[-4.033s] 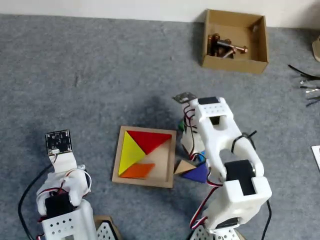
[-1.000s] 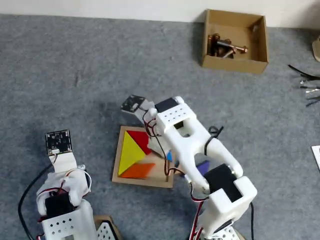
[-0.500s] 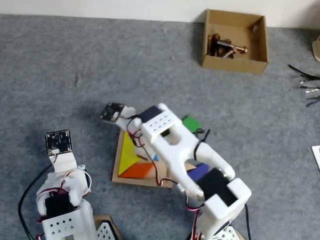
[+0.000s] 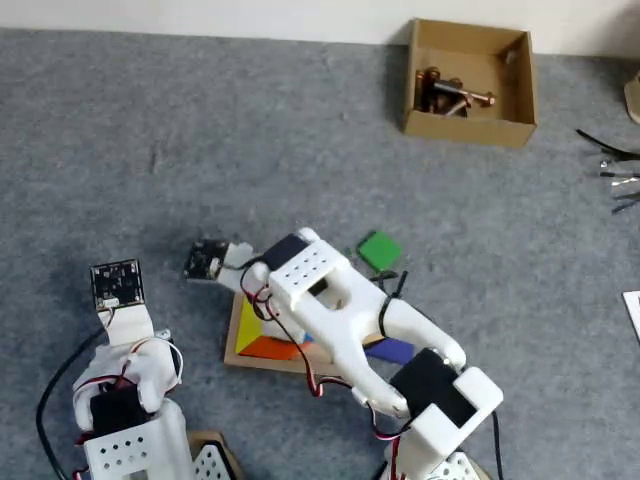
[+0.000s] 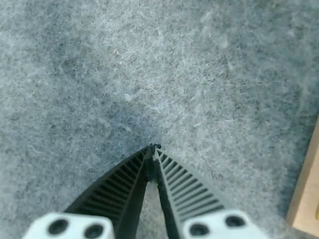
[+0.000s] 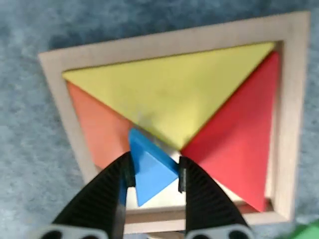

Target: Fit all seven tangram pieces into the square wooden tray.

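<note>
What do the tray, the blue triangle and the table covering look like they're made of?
Tray: pale unfinished wood, likely; matte tan rim.
Blue triangle: probably painted wood or plastic; smooth, even colour, so unclear.
Table covering: grey felt or carpet; fuzzy fibres.

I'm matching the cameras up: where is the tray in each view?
High view: tray mid-table, mostly under the right arm, left rim showing.
Left wrist view: a strip of rim at the picture's edge, beside the left gripper.
Right wrist view: tray beneath the right gripper, which holds the blue triangle.
Shared landmark: the orange piece, in the high and right wrist views.
</note>
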### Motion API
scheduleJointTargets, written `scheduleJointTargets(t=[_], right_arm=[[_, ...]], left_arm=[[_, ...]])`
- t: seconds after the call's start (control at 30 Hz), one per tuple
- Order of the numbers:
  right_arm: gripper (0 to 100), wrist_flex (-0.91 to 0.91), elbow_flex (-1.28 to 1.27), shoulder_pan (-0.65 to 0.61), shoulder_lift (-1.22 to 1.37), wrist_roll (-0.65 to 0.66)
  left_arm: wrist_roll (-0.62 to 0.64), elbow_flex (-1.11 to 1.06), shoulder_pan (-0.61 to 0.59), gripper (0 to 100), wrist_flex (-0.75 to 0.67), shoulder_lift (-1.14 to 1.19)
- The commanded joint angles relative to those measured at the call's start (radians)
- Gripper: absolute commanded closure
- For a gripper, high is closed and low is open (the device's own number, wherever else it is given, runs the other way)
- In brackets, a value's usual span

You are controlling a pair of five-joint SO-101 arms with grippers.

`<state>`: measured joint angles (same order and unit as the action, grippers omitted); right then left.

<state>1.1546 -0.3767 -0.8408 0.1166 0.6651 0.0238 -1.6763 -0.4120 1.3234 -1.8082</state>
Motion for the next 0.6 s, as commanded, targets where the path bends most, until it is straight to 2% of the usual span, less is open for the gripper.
scheduleJointTargets(t=[0.0, 0.17, 0.37, 0.57], right_arm=[[98.9, -0.019, -0.007, -0.018, -0.035, 0.014], [98.5, -0.019, -0.007, -0.019, -0.035, 0.012], [87.5, -0.024, -0.005, -0.016, -0.035, 0.011], [86.9, -0.018, 0.001, -0.010, -0.036, 0.011]], left_arm=[[0.011, -0.019, -0.013, 99, 0.003, -0.005], [0.011, -0.019, -0.013, 99, 0.003, -0.005], [0.011, -0.019, -0.013, 99, 0.003, -0.005], [0.011, -0.019, -0.013, 99, 0.003, -0.005]])
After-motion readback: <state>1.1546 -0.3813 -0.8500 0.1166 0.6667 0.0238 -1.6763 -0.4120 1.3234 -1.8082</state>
